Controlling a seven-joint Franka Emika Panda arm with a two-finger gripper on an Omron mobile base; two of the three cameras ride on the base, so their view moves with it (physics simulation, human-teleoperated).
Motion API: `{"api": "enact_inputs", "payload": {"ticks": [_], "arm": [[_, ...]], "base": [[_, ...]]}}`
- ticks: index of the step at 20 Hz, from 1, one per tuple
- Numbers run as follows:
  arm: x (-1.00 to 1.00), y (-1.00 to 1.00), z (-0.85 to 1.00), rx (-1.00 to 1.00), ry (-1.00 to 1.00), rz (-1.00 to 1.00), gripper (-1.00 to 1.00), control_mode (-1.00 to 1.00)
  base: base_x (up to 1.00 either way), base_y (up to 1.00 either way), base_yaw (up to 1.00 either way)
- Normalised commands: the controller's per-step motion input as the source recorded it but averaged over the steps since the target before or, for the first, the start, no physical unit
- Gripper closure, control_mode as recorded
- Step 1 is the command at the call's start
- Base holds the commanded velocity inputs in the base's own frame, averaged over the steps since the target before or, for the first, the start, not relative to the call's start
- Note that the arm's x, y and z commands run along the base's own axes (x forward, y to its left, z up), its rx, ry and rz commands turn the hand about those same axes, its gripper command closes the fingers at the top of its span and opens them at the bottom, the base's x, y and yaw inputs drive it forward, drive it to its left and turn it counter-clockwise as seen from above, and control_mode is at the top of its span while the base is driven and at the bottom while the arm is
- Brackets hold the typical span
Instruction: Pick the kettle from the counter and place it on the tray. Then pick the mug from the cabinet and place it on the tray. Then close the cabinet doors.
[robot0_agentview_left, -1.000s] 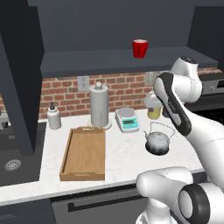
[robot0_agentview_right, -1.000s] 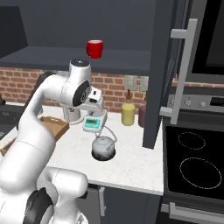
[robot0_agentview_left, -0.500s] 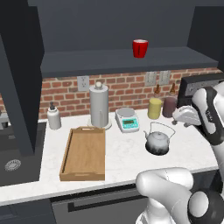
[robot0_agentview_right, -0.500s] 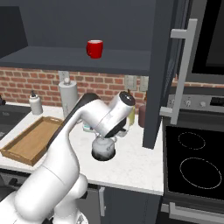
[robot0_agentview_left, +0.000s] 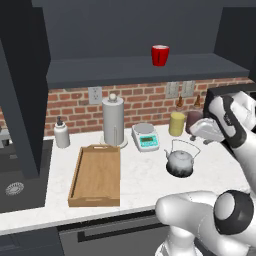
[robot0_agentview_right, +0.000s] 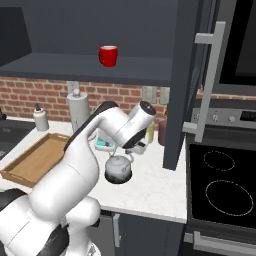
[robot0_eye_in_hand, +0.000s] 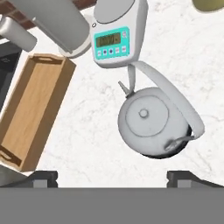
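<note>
The kettle (robot0_agentview_left: 180, 162) stands on the white counter (robot0_agentview_left: 140, 180), right of the wooden tray (robot0_agentview_left: 96, 175). My gripper (robot0_eye_in_hand: 113, 177) hovers above it, open, with nothing between its fingers. In the hand view the kettle (robot0_eye_in_hand: 146, 120) lies just ahead of the two fingertips (robot0_eye_in_hand: 43, 177), its handle arching to the right. From the right base view the hand (robot0_agentview_right: 135, 146) sits just above and behind the kettle (robot0_agentview_right: 118, 169). The red mug (robot0_agentview_left: 160, 55) stands on the cabinet shelf (robot0_agentview_left: 125, 67). Both cabinet doors stand open, the left one (robot0_agentview_left: 22, 85) and the right one (robot0_agentview_right: 189, 85).
A tall grey cylinder (robot0_agentview_left: 113, 122) and a teal scale (robot0_agentview_left: 145, 136) stand behind the tray and kettle. Yellow (robot0_agentview_left: 176, 123) and maroon (robot0_agentview_left: 192, 121) canisters line the brick wall, and a white bottle (robot0_agentview_left: 61, 134) is at the left. A black stove (robot0_agentview_right: 222, 185) lies right of the counter.
The arm has swung to the right side of the kettle, and the hand has come down over it. The jaws stayed open; kettle, tray and mug have not moved.
</note>
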Motion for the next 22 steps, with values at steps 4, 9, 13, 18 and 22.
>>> {"api": "enact_inputs", "payload": {"ticks": [4, 9, 13, 18, 22], "arm": [[0.56, -0.13, -0.28, 0.00, 0.06, 0.05, -1.00, -1.00], [0.51, -0.23, -0.29, 0.00, 0.03, 0.09, -1.00, -1.00], [0.19, -0.08, -0.32, 0.00, 0.02, 0.16, -1.00, -1.00], [0.00, 0.00, -0.32, 0.00, 0.01, 0.23, -1.00, -1.00], [0.00, 0.00, -0.23, 0.00, 0.00, 0.20, -1.00, -1.00]], "base": [[0.00, 0.00, 0.00], [0.00, 0.00, 0.00], [0.00, 0.00, 0.00], [0.00, 0.00, 0.00], [0.00, 0.00, 0.00]]}}
